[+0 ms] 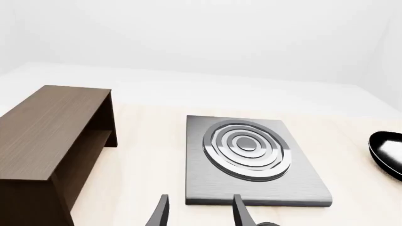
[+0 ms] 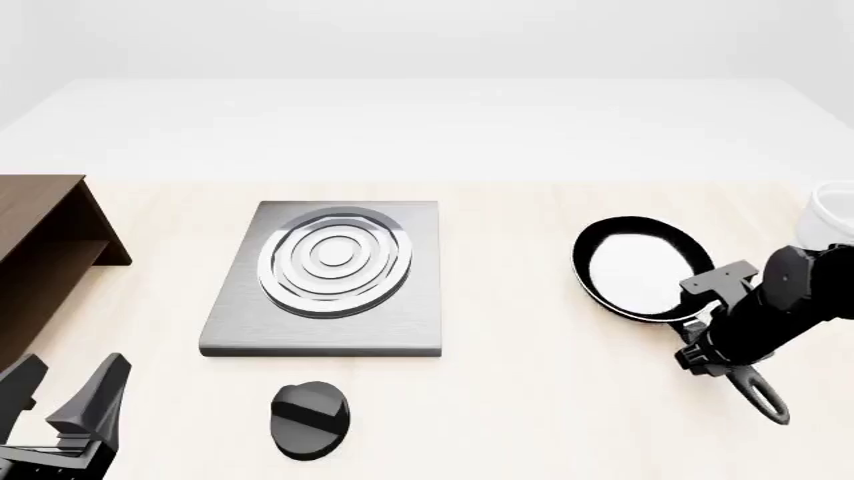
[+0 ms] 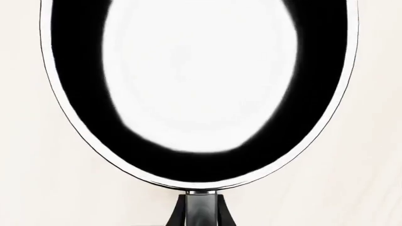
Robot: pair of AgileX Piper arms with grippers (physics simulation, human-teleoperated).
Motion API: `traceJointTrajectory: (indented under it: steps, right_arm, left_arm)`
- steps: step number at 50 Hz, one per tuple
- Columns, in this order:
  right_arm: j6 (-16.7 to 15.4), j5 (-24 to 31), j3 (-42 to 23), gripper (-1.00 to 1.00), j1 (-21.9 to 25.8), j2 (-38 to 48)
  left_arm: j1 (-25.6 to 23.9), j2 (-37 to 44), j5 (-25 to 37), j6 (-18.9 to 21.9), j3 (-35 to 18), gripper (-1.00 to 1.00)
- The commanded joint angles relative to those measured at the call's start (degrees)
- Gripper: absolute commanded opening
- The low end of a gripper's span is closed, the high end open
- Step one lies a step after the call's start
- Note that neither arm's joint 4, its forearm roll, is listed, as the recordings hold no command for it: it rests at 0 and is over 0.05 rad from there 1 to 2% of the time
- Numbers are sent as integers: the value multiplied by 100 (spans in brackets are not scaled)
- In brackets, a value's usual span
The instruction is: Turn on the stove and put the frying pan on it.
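Observation:
The stove [image 2: 227,325] is a grey slab with silver burner rings at table centre-left; it also shows in the left wrist view [image 1: 201,183]. Its black knob [image 2: 310,420] lies in front of it, apart from the slab. The frying pan [image 2: 638,268] rests on the table to the right, with its handle loop [image 2: 767,397] toward me. My right gripper [image 2: 705,345] is shut on the handle close behind the bowl of the pan, as the right wrist view [image 3: 201,213] shows. My left gripper [image 2: 60,392] is open and empty at the near left, left of the knob.
A dark brown wooden shelf [image 2: 40,250] stands at the left edge and shows in the left wrist view [image 1: 50,136].

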Motion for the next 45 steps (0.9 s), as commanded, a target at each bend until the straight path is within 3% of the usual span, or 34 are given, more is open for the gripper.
traceJointTrajectory:
  steps: [1, 4, 13, 28, 41, 42, 45]
  right_arm:
    - [113, 101, -66, -100, -6, -129]
    - [256, 328, -163, -100, 135, -378]
    - [280, 1097, -552, -100, 295, -968]
    - [176, 2246, -1267, -100, 579, -1622]
    - [229, 2638, -1554, -100, 1196, -1717]
    - [101, 2619, -1548, -100, 1217, -1715]
    - [490, 2694, -1689, -100, 1751, -1692]
  left_arm:
    - [1, -8, 5, -7, 0, 100]
    - [-1, 1, 0, -13, 0, 100]
    - [-13, 30, -18, -1, 0, 100]
    - [-20, 23, -15, -7, 0, 100]
    - [-25, -4, -1, 2, 0, 100]
    - [-25, -4, -2, 5, 0, 100]
    - [-26, -24, 8, 5, 0, 100]
